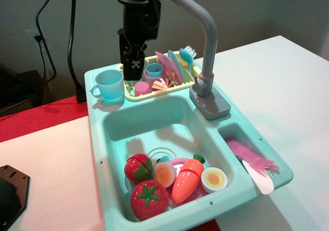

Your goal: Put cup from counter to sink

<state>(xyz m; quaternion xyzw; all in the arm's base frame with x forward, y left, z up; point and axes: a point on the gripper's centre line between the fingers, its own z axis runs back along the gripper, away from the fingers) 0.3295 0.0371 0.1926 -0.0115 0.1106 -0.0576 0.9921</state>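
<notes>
The cup (108,84) stands upright on the counter (97,105), at the far left corner of the sink unit, its loop handle pointing left. The gripper (132,72) hangs just to the right of it, above the left end of a yellow rack (154,93); whether its dark fingers are apart or together cannot be made out, and nothing appears held between them. The arm above is cut off by the top edge.

The rack holds a lilac cup (152,78) with a smaller blue cup (154,69) nested in it, pink plates (167,65) and a brush (187,54), all crowded and partly hidden behind each other. A grey faucet (205,46) rises at the right.

In the sink (149,120), toy food lies at the near end: a tomato (149,199), a carrot (186,179), egg halves (214,178). A narrow side compartment (234,133) at the right holds a pink fork (252,159).
</notes>
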